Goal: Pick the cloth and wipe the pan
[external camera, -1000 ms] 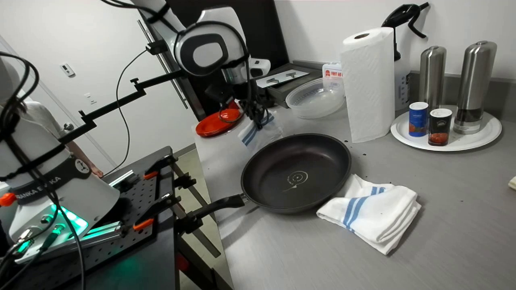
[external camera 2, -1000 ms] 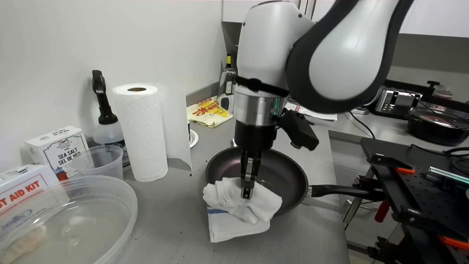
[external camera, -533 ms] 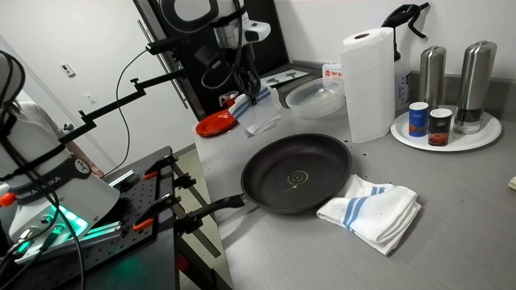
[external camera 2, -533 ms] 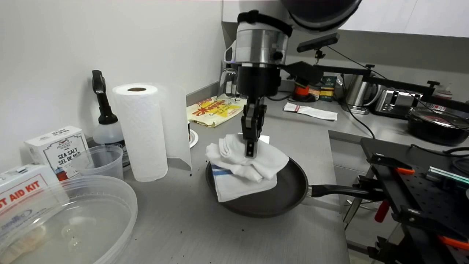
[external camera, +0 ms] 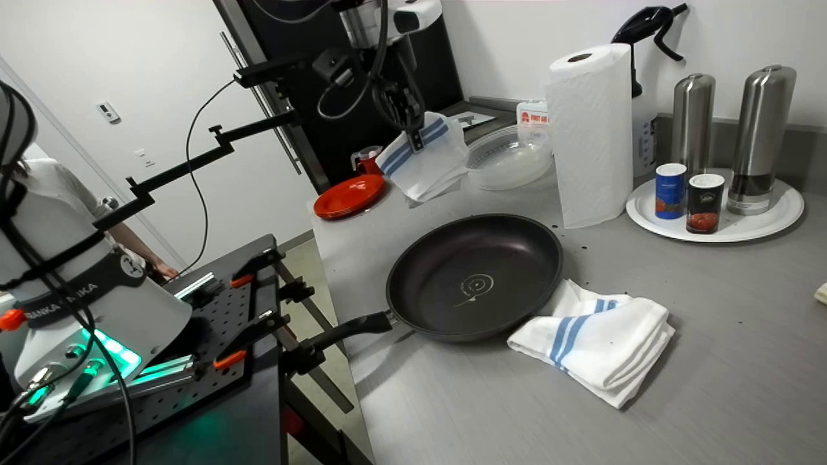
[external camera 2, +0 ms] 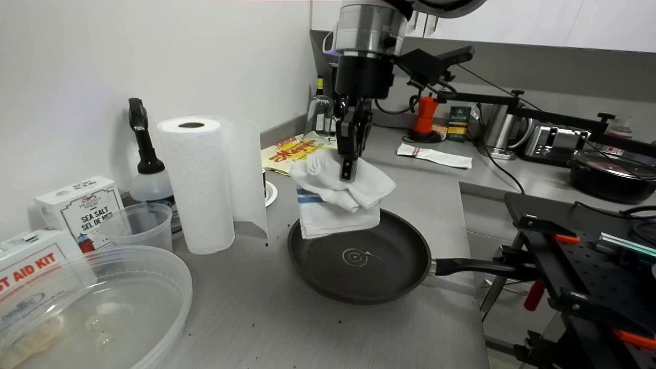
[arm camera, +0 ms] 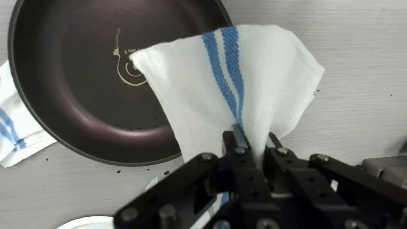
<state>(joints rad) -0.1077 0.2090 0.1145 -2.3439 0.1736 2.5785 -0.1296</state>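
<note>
My gripper is shut on a folded white cloth with blue stripes. The cloth hangs from the fingertips, its lower edges fanned out. In both exterior views the gripper holds the cloth in the air, above the counter. The dark frying pan rests on the counter with its inside bare. In the wrist view the cloth overlaps part of the pan. A second folded white cloth with blue stripes lies against the pan's rim.
A paper towel roll stands beside the pan. A clear plastic bowl and red plates are nearby. A white plate holds shakers and two steel mills. The pan handle sticks out past the counter edge.
My gripper has risen with the cloth, lifting it from low beside the pan into the air. The pan and the second cloth have not moved.
</note>
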